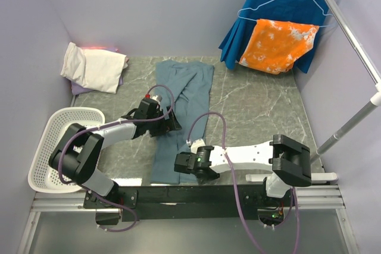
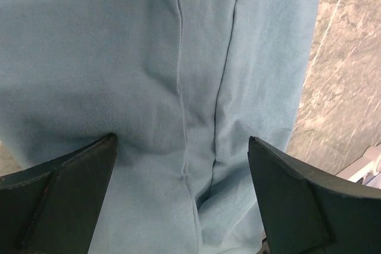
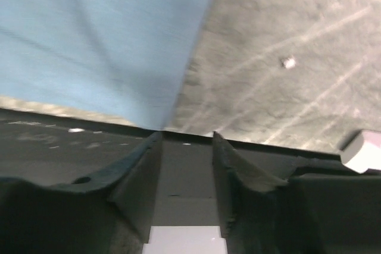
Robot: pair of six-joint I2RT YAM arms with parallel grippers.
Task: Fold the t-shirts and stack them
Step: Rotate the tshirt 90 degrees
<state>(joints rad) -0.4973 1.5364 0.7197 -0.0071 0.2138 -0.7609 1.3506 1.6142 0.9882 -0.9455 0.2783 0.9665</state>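
two hands: left hand [image 2: 181, 141] spread wide above the blue-grey trousers [image 1: 184, 96]; right hand [image 3: 186, 135] narrow at their near hem, gripping nothing i can see.
trousers: folded lengthwise mid-counter [image 1: 256, 111]; cream-white shirt [image 1: 95, 66] far left.
risk: i pinch one layer only, and the fold slides open.
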